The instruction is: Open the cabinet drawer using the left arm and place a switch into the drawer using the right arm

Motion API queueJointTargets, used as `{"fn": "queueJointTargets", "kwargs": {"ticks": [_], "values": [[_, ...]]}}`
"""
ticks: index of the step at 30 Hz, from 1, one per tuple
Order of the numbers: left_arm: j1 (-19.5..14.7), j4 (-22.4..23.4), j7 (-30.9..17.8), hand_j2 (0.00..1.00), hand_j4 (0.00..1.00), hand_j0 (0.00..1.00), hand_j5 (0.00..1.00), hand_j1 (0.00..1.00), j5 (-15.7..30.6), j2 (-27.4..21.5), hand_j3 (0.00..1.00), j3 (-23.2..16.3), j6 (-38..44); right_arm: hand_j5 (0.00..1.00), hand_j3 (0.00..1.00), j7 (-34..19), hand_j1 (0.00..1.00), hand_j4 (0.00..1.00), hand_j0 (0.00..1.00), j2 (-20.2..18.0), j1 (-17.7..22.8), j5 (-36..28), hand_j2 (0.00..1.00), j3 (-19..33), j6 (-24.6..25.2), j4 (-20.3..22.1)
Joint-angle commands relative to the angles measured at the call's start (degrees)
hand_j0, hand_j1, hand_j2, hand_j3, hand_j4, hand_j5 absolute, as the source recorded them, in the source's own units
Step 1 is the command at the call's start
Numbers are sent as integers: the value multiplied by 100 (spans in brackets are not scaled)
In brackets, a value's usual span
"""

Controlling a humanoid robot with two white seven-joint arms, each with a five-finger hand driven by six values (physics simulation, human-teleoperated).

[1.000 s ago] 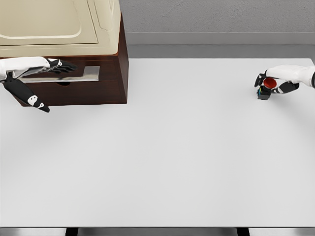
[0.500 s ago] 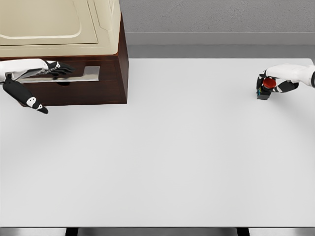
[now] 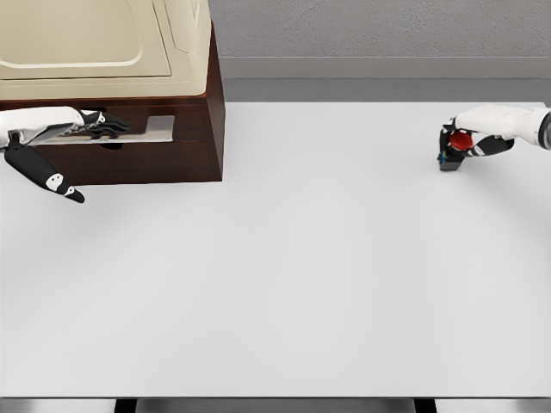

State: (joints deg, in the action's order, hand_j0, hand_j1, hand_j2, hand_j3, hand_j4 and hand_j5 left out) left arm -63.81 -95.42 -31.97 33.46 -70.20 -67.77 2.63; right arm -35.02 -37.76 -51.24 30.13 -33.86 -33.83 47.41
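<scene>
Red-capped switch, enclosed in the right robot hand, has shifted inward from the tabletop right edge, while the left robot hand stays on the unopened drawer handle.

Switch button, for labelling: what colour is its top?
Red, on a dark base; the switch shows in the head view, in the right hand.

A wide white table fills the view, with a grey wall running behind its far edge.
</scene>
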Motion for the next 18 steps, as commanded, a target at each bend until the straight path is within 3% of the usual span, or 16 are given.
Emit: {"fn": "queueJointTargets", "kwargs": {"ticks": [1, 9, 18], "values": [[0, 6, -11, 100, 100, 100, 100, 100, -59, -11, 100, -35, 10, 48, 48, 2, 48, 48, 48, -3, 0, -138, 48, 20, -71, 154], [88, -3, -11, 100, 100, 100, 100, 100, -32, -64, 100, -35, 10, 48, 48, 2, 48, 48, 48, 5, -44, -235, 48, -15, -80, 681], [158, -126, -46, 100, 100, 100, 100, 100, 135, -213, 100, -43, 18, 48, 48, 2, 48, 48, 48, 40, 35, -279, 48, -24, -106, 1560]]}}
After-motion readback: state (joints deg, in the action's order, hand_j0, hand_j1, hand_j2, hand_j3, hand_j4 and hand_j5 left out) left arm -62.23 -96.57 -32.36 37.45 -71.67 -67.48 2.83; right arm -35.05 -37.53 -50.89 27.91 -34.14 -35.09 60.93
